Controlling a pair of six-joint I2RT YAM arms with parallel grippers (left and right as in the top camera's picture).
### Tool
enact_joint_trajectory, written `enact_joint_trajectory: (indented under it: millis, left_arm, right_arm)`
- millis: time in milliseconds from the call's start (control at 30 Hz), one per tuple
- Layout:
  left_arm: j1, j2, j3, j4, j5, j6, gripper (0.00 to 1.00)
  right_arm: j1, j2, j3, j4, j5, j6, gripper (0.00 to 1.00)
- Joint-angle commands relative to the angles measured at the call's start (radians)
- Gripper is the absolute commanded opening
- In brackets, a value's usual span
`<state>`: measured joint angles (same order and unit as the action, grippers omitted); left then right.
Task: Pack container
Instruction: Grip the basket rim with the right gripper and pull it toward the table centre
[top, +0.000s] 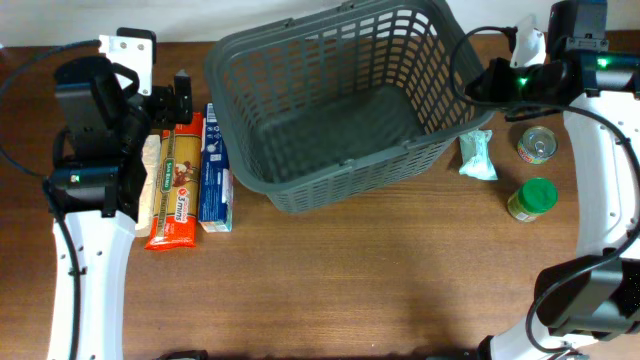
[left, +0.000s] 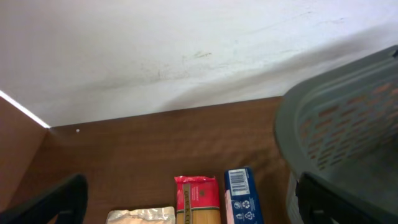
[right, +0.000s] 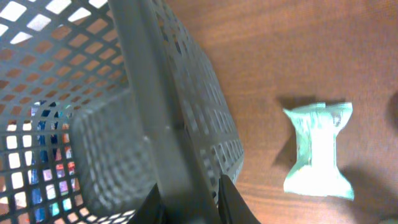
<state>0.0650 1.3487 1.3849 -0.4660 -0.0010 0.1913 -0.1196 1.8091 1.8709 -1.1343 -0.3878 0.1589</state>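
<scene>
The large dark grey basket (top: 330, 188) stands at the table's middle back, turned at a slant, with nothing in it. My right gripper (top: 490, 82) is shut on its right rim; in the right wrist view the fingers (right: 193, 202) pinch the thick rim (right: 149, 93). My left gripper (top: 168, 100) is open and empty, hovering over the far ends of the packs left of the basket. In the left wrist view its fingers (left: 193, 208) are spread wide and the basket's corner (left: 336, 124) is at the right.
A red spaghetti pack (top: 177, 180), a blue box (top: 214, 170) and a pale packet (top: 150, 185) lie side by side left of the basket. To its right are a mint green packet (top: 478, 155), a tin can (top: 537, 144) and a green-lidded jar (top: 532, 198).
</scene>
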Motion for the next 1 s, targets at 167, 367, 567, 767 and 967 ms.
enact_joint_trajectory:
  millis: [167,367,567,767,967]
  left_arm:
    - [0.003,0.0,0.014,0.002,-0.007,0.016,0.99]
    - [0.003,0.0,0.014,0.002,-0.007,0.016,0.99]
    - [0.003,0.0,0.014,0.002,-0.007,0.016,0.99]
    - [0.003,0.0,0.014,0.002,-0.007,0.016,0.99]
    - [0.003,0.0,0.014,0.002,-0.007,0.016,0.99]
  right_arm:
    - [-0.007,0.054,-0.047,-0.128,0.295,0.166,0.07]
    - [-0.007,0.054,-0.047,-0.187,0.296,0.221,0.06]
    - [-0.005,0.054,-0.047,-0.225,0.294,0.254,0.06]
    - [-0.003,0.054,-0.047,-0.25,0.28,0.295,0.06]
    - [0.003,0.054,-0.047,-0.235,0.293,0.282,0.06]
